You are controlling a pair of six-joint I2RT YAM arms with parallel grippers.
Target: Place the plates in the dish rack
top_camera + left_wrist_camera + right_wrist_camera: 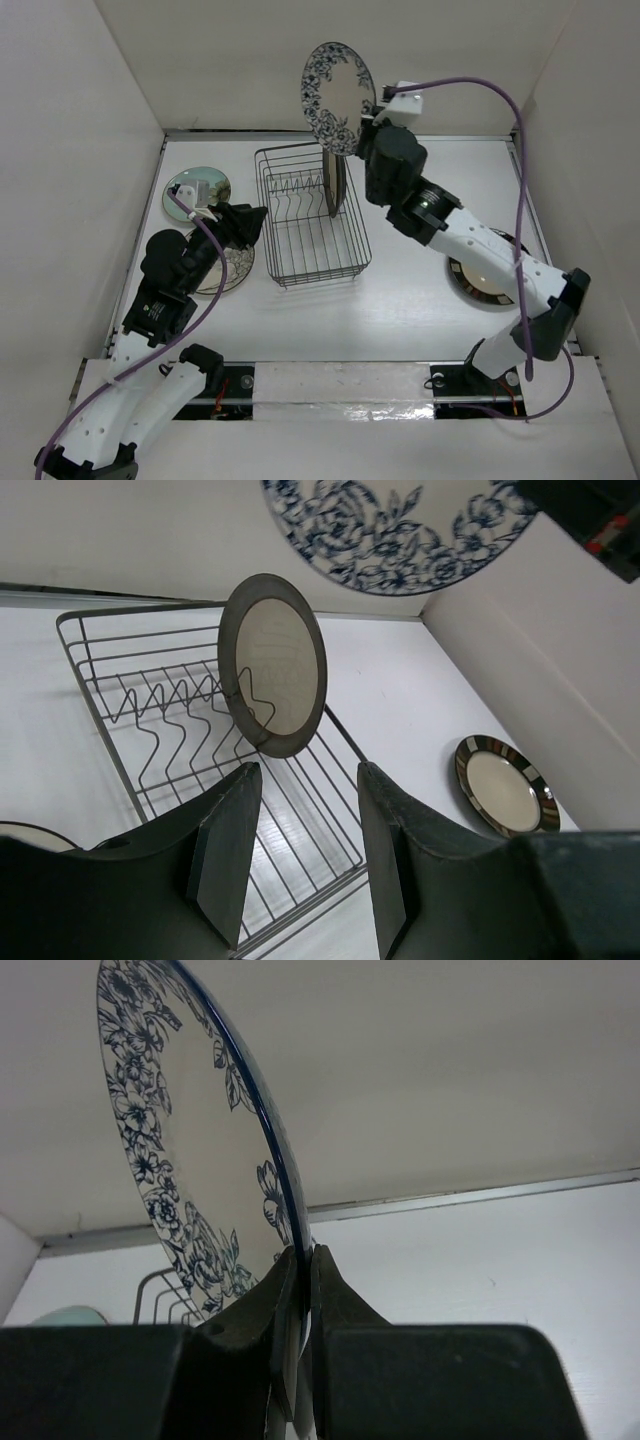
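A dark wire dish rack (310, 215) sits on a white table (400, 310), and everything else here is placed relative to it.

One grey-brown plate (335, 185) stands on edge inside the rack, at its far right end among the upright prongs. In the left wrist view this plate (275, 665) leans slightly, with a wire prong crossing its face.

Above the rack's far right corner, the right gripper (366, 120) holds a white plate with a blue floral rim (338, 97) upright on its edge. It is raised well clear of the rack and above the standing plate. The right wrist view shows the two dark fingers (283, 1290) pinched tight on the plate's lower rim.

Just left of the rack, the left gripper (258, 222) points toward the basket's side. Its fingers (225, 850) are spread apart with nothing between them, and the rack's wire floor shows through the gap.

Left of the rack, toward the far side, a pale green plate (197, 190) lies flat on the table. Left of the rack's near corner lies a cream plate (228, 268). It is largely hidden under the left arm, so its drawing is hard to make out.

Well to the right of the rack lies a plate with a dark segmented rim and cream centre (505, 785), flat on the table. In the top view it is partly covered by the right arm.
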